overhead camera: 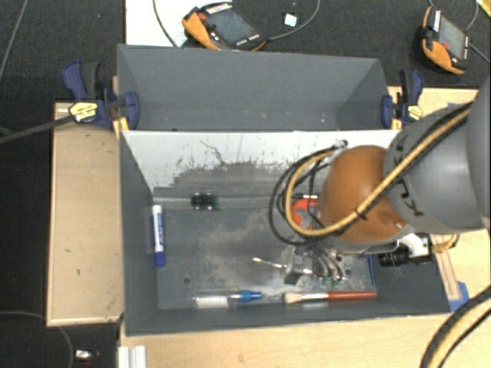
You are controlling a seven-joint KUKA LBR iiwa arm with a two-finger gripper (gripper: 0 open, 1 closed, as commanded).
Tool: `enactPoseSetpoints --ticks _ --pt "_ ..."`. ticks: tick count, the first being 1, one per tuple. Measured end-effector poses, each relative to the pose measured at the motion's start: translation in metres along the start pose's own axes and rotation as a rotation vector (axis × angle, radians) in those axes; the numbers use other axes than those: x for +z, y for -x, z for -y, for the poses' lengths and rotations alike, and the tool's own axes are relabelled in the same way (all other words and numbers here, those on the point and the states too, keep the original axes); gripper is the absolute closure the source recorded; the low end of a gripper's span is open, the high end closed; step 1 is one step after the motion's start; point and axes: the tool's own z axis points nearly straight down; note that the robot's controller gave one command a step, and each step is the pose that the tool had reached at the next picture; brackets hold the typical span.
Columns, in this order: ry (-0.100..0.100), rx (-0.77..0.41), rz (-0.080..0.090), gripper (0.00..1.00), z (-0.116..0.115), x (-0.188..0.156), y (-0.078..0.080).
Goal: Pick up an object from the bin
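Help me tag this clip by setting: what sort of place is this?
Probably a robotics lab's grasping test station: a robot arm reaches into a grey metal bin holding a blue marker and other small items, and orange handheld devices lie outside it.

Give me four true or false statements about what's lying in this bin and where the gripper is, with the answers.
1. A blue and white marker lies along the left wall of the bin. True.
2. The small dark object sits in the front right corner. False: it lies toward the back left, near the marker's far end.
3. The gripper is over the front right floor, close to a red-handled tool. True.
4. The white and blue pen rests against the back wall. False: it lies along the front wall.
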Motion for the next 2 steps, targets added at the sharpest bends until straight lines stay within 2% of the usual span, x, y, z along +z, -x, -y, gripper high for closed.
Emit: enactPoseSetpoints --ticks 2 --pt "0.001 0.001 0.002 1.0 -0.0002 -0.0105 0.0004"
